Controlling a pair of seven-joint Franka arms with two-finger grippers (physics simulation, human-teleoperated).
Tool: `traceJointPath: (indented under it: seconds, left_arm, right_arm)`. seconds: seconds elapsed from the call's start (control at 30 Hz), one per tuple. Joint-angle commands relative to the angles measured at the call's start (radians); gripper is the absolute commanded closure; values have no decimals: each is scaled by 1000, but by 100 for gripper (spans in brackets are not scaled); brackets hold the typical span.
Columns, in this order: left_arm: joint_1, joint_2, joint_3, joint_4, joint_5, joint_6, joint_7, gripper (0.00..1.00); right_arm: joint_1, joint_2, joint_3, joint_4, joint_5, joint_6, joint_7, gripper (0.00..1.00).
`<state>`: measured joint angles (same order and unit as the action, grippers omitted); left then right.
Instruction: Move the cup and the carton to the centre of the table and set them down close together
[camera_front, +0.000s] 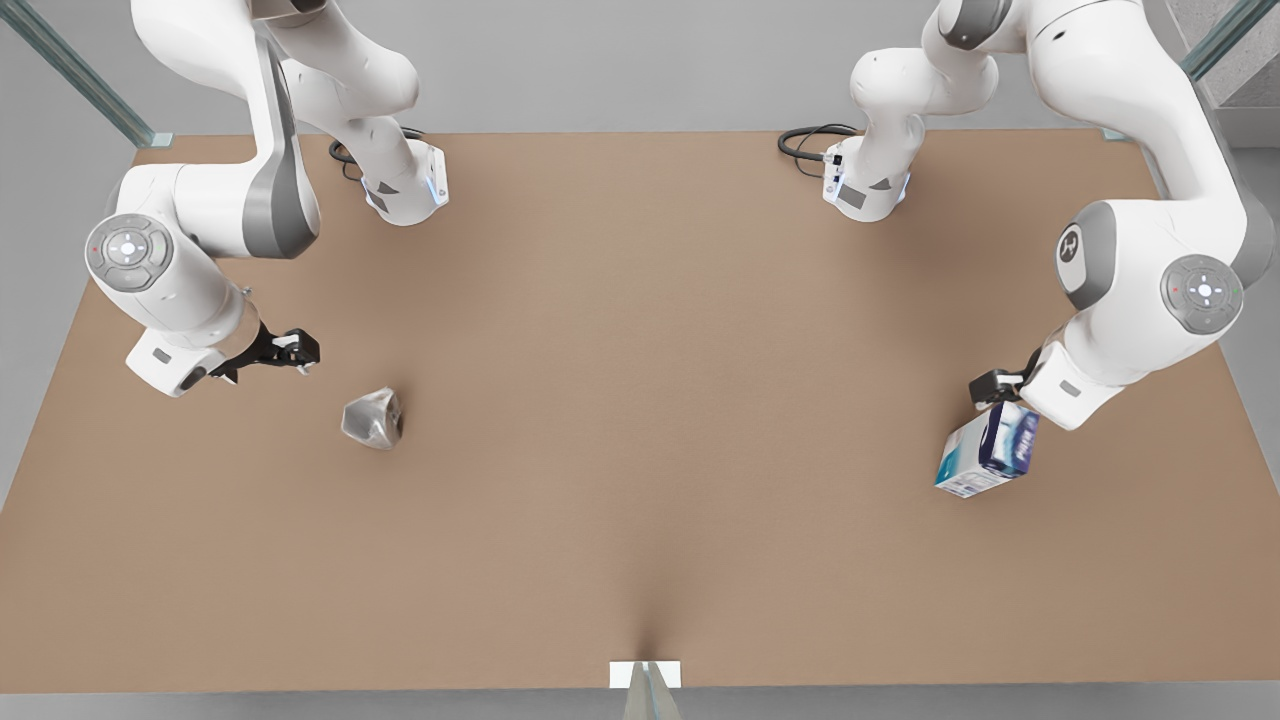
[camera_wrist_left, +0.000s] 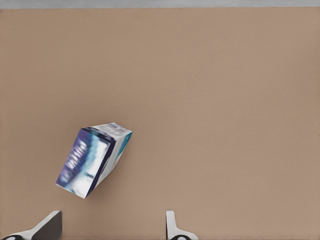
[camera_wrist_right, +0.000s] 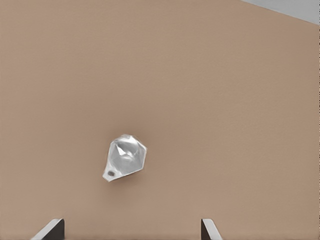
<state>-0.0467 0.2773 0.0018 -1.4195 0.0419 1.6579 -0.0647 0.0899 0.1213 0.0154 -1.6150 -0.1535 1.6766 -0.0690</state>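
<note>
We should centre each spread, empty gripper, right (camera_front: 290, 352) over the faceted silver cup (camera_front: 373, 417), left (camera_front: 992, 388) over the seemingly tilted blue-and-white carton (camera_front: 988, 450), before descending.

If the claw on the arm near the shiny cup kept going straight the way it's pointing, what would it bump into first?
Probably the cup. The right gripper hangs open, and in its wrist view the cup lies ahead between the fingers, nearer one side. Depth is unclear, so it might meet the bare table just short of it.
</note>
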Motion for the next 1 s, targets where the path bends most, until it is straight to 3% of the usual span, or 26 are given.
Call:
traceJointPath:
  seconds: [0.0, 0.13, 0.17, 0.33, 0.43, 0.6, 0.8, 0.97]
  left_arm:
    - [1, -1, 0, -4, 7, 3, 0, 0]
    - [13, -6, 1, 2, 4, -7, 146, 0]
    - [15, -7, 9, 22, 4, -47, 184, 0]
    - [93, 3, 17, 123, 18, -118, 457, 0]
    - [85, 33, 17, 25, 26, -3, 436, 0]
    - [140, -15, 15, -168, 116, 221, 715, 1]
    - [156, -4, -9, -191, 33, 77, 433, 0]
    - [180, 14, -8, -275, 50, 275, 606, 0]
  right_arm:
    - [-1, 0, 0, 0, 0, 0, 0, 0]
    - [82, 115, 15, 1, 15, -2, 247, 0]
    - [82, 149, 58, 1, 17, 6, 347, 0]
    - [67, 175, 78, -178, 77, 215, 445, 0]
    - [51, 192, 78, -240, 100, 304, 451, 0]
    - [-4, 245, 78, -259, 129, 351, 439, 0]
    - [-28, 278, 78, -287, 114, 405, 353, 0]
    - [-28, 291, 78, -287, 109, 423, 353, 0]
